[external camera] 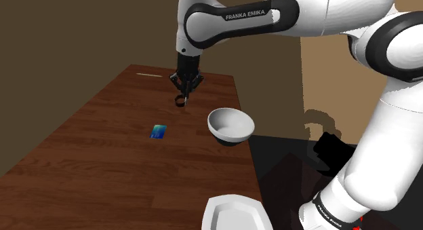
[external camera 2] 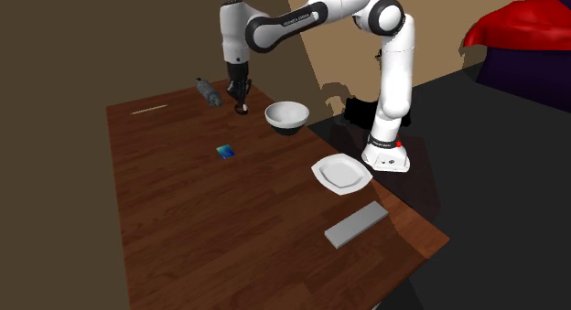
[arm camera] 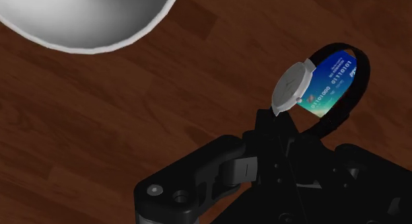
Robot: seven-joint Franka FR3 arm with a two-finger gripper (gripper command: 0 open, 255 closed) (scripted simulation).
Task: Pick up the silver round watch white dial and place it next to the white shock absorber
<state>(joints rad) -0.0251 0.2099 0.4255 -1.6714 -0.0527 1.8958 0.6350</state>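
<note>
You have a dark wooden table (external camera 2: 183,226) set against brown walls, with a black floor past its right edge.

Going left to right in the second exterior view:
- A thin pale stick (external camera 2: 146,109) lies near the far left corner.
- The shock absorber (external camera 2: 209,92), drawn grey here, lies at a slant close to the far edge.
- A small blue card (external camera 2: 225,152) lies flat on the wood, nearer the camera and apart from everything else.

Just right of the shock absorber, your gripper (external camera 2: 242,101) points straight down. The jaws are drawn in tight on the watch (arm camera: 294,88), pinching it where the black strap meets the silver case. The white dial stands tilted above the fingers. In the wrist view the strap makes an open loop, and you can see the blue card through it, so the watch looks clear of the wood. It hangs near the shock absorber without touching it.

- A white bowl (external camera 2: 286,116) sits right of the gripper, close by and near the table's right edge.
- A white plate (external camera 2: 341,174) sits further along that same edge.
- A flat grey bar (external camera 2: 355,224) lies near the right corner closest to the camera.
- The arm's stand (external camera 2: 384,157) is just off that side.

A narrow strip of bare wood separates the shock absorber from the bowl. The widest open stretch is from the card toward the near left edge.
</note>
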